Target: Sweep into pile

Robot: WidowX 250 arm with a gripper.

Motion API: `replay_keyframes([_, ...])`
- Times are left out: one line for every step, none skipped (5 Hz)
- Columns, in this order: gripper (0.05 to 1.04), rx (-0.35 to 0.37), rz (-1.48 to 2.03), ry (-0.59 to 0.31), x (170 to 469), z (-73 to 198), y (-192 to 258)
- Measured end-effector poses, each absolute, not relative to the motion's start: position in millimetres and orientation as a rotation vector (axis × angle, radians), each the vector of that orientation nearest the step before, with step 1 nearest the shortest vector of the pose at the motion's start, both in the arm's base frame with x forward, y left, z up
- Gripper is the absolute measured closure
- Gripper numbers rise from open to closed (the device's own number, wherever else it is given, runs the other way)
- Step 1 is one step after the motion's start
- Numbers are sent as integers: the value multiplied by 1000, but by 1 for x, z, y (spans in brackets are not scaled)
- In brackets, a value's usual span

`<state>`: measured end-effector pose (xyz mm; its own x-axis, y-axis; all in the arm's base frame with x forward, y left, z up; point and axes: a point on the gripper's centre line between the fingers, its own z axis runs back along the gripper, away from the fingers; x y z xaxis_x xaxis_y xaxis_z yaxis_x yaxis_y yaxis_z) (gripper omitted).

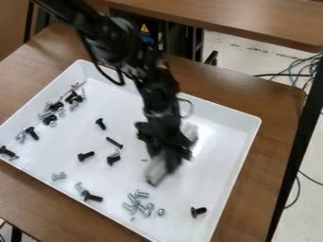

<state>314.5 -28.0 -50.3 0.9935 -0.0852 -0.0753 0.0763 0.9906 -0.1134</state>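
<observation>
Screws (114, 142) scattered, pale bar (156, 172) ready to gather them

We have the end effector (165, 158) clamped on the pale bar, as far as the blur lets us judge, with the bar jutting out on both sides of the grip. It is over the white tray (234, 160), which rests on the tabletop (271, 137).

Around the end effector we see loose work: several black screws towards the view's left, a silver cluster (140, 203) on the camera side, and a lone black bolt (199, 211) beyond it towards the view's right. Farther to the left, mixed hardware (49, 113) lies along the tray wall. We judge the sweep unfinished, as no single pile has formed.

To do this well, we should set the bar's long edge square to the stroke and keep it level, just grazing the tray floor. Too high and we ride over flat-lying screws; too hard and the bar may twist in the grip. Slow strokes should stop round heads rolling off the ends.
</observation>
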Motion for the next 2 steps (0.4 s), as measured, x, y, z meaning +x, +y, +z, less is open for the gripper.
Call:
replay_keyframes([721, -92, -57, 102, 314, -49, 15])
replay_keyframes([721, -105, -7, 101, 319, -52, 66])
